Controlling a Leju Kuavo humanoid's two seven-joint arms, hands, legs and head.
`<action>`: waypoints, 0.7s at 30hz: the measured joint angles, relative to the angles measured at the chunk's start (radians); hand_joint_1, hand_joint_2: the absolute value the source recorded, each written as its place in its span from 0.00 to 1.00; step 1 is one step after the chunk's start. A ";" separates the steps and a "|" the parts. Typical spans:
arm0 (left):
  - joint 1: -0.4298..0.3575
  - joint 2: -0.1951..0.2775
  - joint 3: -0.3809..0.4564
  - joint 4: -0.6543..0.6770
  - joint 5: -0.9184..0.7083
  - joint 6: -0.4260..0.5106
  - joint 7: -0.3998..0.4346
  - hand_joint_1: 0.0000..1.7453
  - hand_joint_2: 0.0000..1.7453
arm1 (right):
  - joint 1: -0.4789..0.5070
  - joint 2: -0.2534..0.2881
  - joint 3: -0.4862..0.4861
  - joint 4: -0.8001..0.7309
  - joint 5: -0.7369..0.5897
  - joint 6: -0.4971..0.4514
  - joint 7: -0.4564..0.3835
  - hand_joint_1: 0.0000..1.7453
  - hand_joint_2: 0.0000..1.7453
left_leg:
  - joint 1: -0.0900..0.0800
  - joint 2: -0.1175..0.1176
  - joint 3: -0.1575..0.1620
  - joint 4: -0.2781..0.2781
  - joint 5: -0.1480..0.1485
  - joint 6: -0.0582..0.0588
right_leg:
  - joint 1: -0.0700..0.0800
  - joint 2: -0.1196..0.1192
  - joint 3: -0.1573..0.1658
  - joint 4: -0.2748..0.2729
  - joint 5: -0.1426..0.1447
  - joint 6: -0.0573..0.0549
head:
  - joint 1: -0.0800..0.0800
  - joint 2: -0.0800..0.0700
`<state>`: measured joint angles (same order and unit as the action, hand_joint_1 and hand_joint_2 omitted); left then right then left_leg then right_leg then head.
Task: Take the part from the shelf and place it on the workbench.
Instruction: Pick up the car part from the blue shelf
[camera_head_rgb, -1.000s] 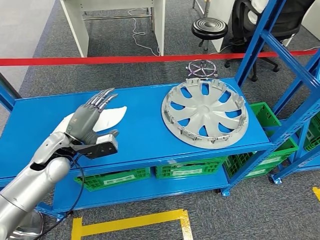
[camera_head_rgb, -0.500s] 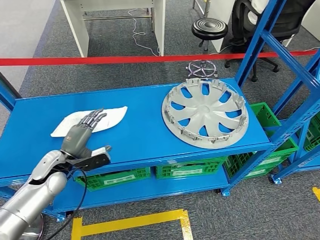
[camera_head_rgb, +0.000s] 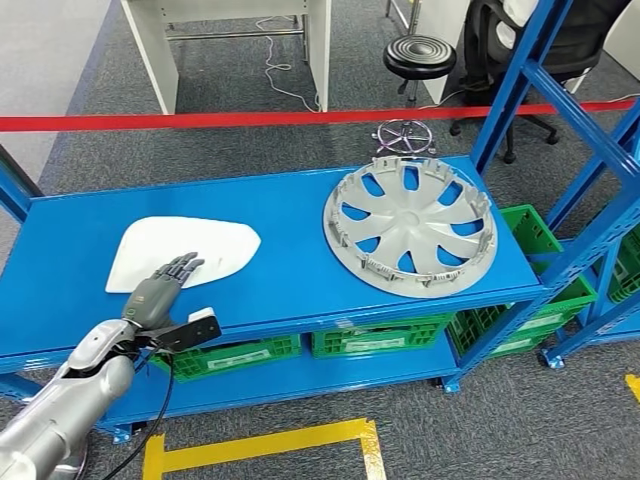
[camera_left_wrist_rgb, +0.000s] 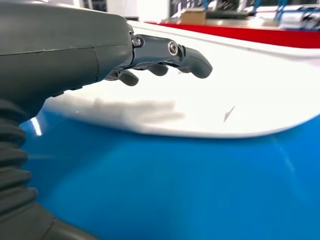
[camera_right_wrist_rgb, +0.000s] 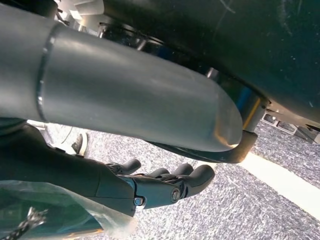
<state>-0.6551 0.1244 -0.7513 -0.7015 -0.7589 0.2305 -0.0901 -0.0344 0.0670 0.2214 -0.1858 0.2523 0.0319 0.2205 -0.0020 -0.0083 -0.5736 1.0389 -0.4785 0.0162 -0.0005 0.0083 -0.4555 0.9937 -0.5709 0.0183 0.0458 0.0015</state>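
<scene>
Head view gives you the white part (camera_head_rgb: 185, 250) lying flat on the left half of the blue workbench (camera_head_rgb: 287, 255), its wider end toward the left and its narrower, rounded end toward the middle of the surface. Your left hand (camera_head_rgb: 158, 288) sits at the part's near edge with the fingers stretched out flat over the white surface and nothing gripped; you can see the silver forearm coming in from the lower left corner. In the left wrist view the fingers (camera_left_wrist_rgb: 177, 52) are held straight just above the part (camera_left_wrist_rgb: 234, 95), and a soft shadow falls on the white below them; you cannot tell from here whether the tips touch it.

Your right hand (camera_right_wrist_rgb: 158, 187) hangs down over grey carpet, fingers loosely extended and a little apart, holding nothing.

Further right on the workbench, well apart from the part, you have a silver wheel cover (camera_head_rgb: 410, 224) lying flat. Under the top surface, green crates (camera_head_rgb: 226, 355) stand on the lower level. Beyond the bench a red tape line (camera_head_rgb: 226, 121) runs across the carpet, with a black stool (camera_head_rgb: 419, 55) behind it, and yellow floor tape (camera_head_rgb: 264, 442) lies in front.
</scene>
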 joint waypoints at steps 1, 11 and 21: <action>-0.006 -0.003 0.000 0.008 -0.009 0.005 0.005 0.00 1.00 | 0.000 0.000 0.000 0.000 0.000 0.000 -0.001 0.00 0.00 | 0.000 0.000 0.000 0.000 0.000 0.000 | 0.000 0.000 0.000 0.000 0.000 0.000 | 0.000 0.000; -0.052 -0.029 0.002 0.062 -0.065 0.075 0.062 0.00 1.00 | 0.000 -0.001 0.000 0.000 0.001 -0.001 -0.010 0.00 0.00 | 0.000 -0.001 0.001 0.000 0.002 0.001 | 0.000 -0.001 0.001 0.000 0.001 0.000 | 0.000 0.000; -0.058 -0.053 0.006 0.087 -0.109 0.169 0.114 0.00 1.00 | 0.001 -0.001 0.000 0.000 0.000 -0.003 -0.011 0.00 0.00 | 0.000 -0.001 0.000 0.000 0.003 0.000 | 0.000 -0.001 0.001 0.000 0.001 0.000 | 0.000 0.000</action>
<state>-0.7128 0.0716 -0.7455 -0.6143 -0.8684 0.3993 0.0236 -0.0333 0.0660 0.2216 -0.1858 0.2521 0.0291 0.2094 -0.0021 -0.0089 -0.5731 1.0389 -0.4757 0.0164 -0.0004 0.0077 -0.4548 0.9938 -0.5694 0.0184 0.0459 0.0015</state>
